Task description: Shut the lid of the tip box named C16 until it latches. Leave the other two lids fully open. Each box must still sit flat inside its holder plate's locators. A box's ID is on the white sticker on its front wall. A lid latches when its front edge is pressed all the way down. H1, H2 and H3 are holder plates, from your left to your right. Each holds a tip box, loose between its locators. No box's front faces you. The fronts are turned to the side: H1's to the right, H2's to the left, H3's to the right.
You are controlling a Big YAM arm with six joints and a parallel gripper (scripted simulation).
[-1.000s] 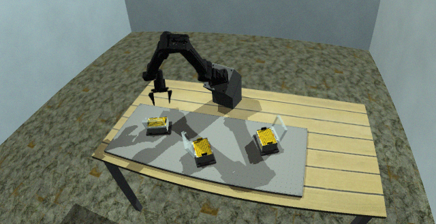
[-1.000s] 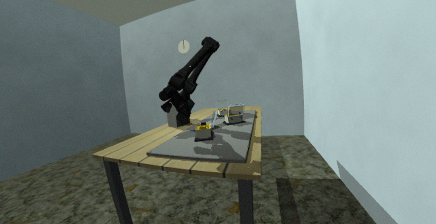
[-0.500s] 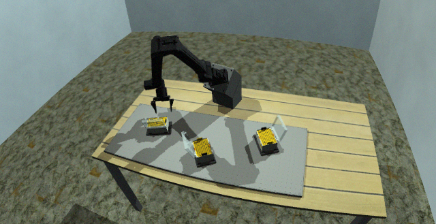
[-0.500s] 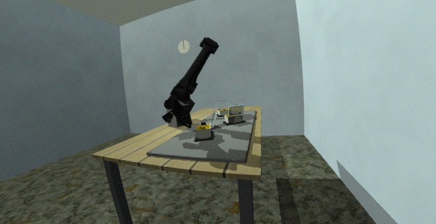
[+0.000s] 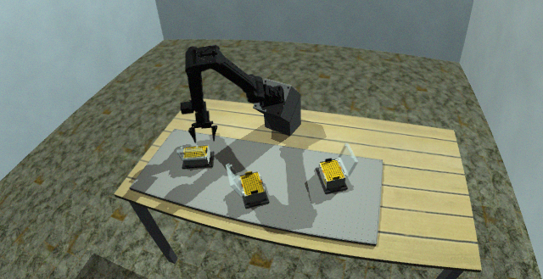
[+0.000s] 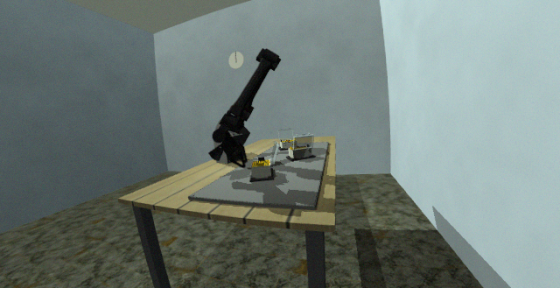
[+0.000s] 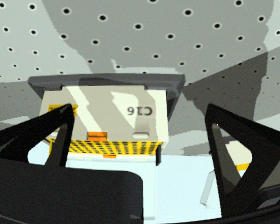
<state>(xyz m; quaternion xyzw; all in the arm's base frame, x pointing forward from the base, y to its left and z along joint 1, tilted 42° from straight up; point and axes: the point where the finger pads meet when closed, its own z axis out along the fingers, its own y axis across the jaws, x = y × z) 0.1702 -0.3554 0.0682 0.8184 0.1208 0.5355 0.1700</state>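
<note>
With its fingers spread wide and holding nothing, the gripper (image 5: 203, 134) hangs just behind the far-left tip box (image 5: 195, 153) marked C16, so it should get behind the open lid and swing it over before pressing down on its front edge without nudging the box.
</note>
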